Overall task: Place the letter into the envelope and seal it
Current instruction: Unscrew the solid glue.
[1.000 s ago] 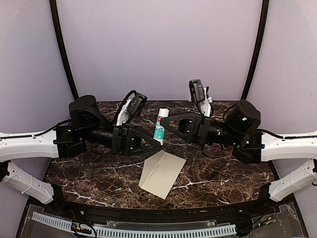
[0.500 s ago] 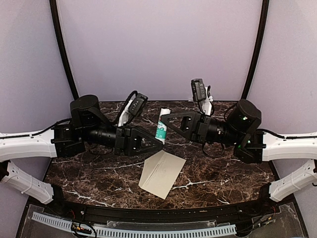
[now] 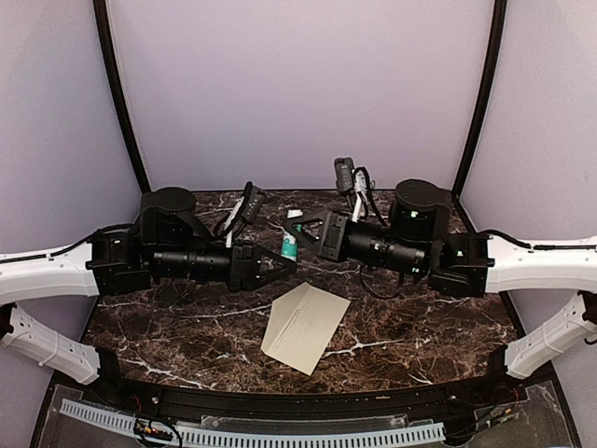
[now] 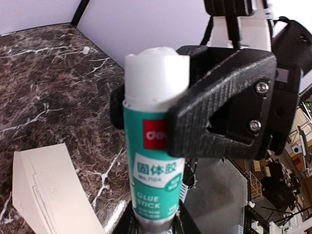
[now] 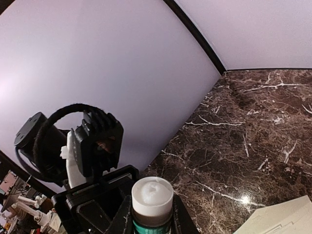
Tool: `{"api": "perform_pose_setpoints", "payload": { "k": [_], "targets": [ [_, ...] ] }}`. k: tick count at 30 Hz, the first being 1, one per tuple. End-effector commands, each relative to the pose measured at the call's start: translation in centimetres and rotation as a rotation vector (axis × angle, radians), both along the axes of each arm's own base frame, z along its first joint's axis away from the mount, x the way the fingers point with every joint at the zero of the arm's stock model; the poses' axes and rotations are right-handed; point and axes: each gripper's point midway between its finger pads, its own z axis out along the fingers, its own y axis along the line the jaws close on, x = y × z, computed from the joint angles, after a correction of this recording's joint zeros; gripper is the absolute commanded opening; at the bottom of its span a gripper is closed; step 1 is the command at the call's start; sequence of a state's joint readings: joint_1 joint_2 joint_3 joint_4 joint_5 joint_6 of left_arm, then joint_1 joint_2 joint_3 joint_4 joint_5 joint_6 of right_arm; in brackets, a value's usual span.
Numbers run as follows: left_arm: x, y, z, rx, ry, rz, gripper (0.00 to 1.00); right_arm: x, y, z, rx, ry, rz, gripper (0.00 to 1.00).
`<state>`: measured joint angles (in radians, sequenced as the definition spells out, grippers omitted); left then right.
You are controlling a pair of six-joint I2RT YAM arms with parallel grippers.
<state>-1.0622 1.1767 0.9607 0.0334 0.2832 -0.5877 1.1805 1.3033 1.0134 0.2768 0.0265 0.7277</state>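
Envelope [image 3: 303, 327], cream-beige, lies flat on the table [image 3: 420, 322], just in front of the two arms and turned so that one corner points toward the near edge. It touches neither arm. What it holds cannot be told, and the letter cannot be picked out apart from it.

Above the table and behind the envelope, a teal-and-white glue stick [image 3: 289, 245] stands roughly upright between the arms. The left gripper [image 3: 284, 265] has its fingers pinched on the tube's lower end. The right gripper [image 3: 298, 230] has its fingers clamped on the upper part, just under the white top.

The table is dark brown marble with white veins. A white slotted strip [image 3: 252, 432] runs along its near edge. Pale lilac backdrop panels [image 3: 298, 84] close the space behind and at both sides, with black curved poles [image 3: 117, 93] at the seams.
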Motion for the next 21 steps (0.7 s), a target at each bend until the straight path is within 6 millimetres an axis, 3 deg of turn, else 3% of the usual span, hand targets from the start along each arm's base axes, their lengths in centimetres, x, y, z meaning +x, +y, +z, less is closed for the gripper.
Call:
{"api": "perform_pose_setpoints", "payload": {
  "k": [1,8,12,17,21],
  "targets": [
    [3.3,1.8,0.0,0.081,-0.041,0.189,0.00,0.3,1.9,-4.5,-0.180,0.097,-0.055,0.03],
    [4.6,2.1,-3.1,0.213,-0.014,0.253,0.00,1.4,3.4,-9.1,-0.369,0.181,-0.178,0.03],
    [5.3,2.4,-4.1,0.246,-0.009,0.298,0.00,1.8,3.6,-10.6,-0.416,0.207,-0.212,0.04],
    [4.8,1.7,-4.1,0.221,-0.002,0.260,0.00,1.5,3.5,-10.1,-0.383,0.210,-0.198,0.10],
    [4.0,1.3,-3.0,0.147,-0.003,0.201,0.00,1.2,2.3,-7.1,-0.303,0.150,-0.181,0.34]
  ]
}}
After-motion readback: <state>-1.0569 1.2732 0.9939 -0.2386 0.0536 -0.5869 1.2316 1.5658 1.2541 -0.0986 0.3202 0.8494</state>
